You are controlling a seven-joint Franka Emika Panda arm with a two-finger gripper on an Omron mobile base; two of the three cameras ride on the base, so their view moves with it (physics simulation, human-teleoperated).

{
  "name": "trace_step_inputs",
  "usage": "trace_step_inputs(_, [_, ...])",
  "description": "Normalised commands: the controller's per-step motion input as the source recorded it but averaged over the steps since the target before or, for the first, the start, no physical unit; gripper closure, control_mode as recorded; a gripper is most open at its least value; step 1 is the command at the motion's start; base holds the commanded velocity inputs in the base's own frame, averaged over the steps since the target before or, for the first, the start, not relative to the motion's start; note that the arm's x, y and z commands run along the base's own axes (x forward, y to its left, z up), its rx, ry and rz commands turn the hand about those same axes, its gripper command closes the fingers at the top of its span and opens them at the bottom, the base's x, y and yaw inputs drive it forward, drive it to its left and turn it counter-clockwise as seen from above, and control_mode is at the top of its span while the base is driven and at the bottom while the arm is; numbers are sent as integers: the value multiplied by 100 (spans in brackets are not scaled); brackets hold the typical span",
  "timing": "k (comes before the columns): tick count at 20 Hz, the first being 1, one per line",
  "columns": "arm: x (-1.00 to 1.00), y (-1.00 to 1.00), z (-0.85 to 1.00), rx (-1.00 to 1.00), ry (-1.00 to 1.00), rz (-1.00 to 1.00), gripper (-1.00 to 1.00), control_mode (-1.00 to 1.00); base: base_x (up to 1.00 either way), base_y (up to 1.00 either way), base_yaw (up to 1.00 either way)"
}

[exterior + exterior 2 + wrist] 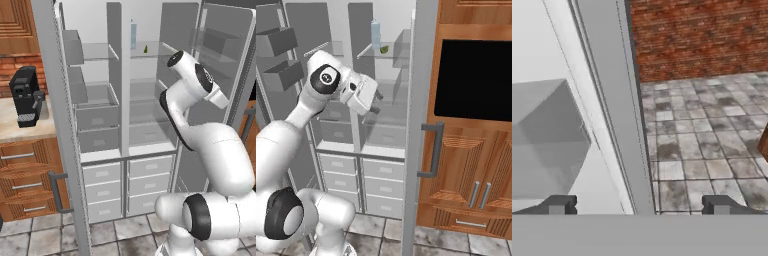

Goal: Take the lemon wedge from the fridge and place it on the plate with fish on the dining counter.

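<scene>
A white robot arm reaches into the open fridge (125,100) of a simulated kitchen, both grey doors swung wide to show pale shelves and a bank of drawers below. The lemon wedge (146,49), a small greenish-yellow piece, lies on the upper glass shelf (150,52) in the right half of the cabinet, just beside a tall pale-blue bottle (133,34) standing upright to its left. From the right base camera the same wedge (384,49) sits at the foot of the bottle (375,34), above and well apart from the arm's hand.

The pincer (376,102) hangs lower in the fridge, at about the level of the middle shelves, with its fingers spread wide and nothing between them. In the hand camera the two dark fingertips (559,205) stand far apart at the bottom of the frame, straddling the grey edge of a fridge door (617,110); beyond it lie a grey tiled floor (702,150) and a red brick wall (697,35).

To the left of the fridge, a black coffee machine (26,96) stands on a marbled worktop (20,131) over wooden drawers (22,182). To the right, a black wall oven (473,80) is set in wooden cabinetry, behind the open door's bar handle (433,150).
</scene>
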Motion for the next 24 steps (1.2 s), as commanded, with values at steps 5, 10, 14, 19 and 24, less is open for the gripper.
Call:
trace_step_inputs(5, [-13,100,74,6,2,44,-100,-100,0,0,0])
trace_step_inputs(10, [-7,81,30,14,11,56,-100,-100,0,0,0])
trace_step_inputs(14, [-1,57,-21,33,5,69,-100,-100,0,0,0])
trace_step_inputs(19, [0,19,-47,30,-19,48,-100,-100,0,0,0])
trace_step_inputs(24, [0,0,-1,2,-1,1,-100,-100,0,0,0])
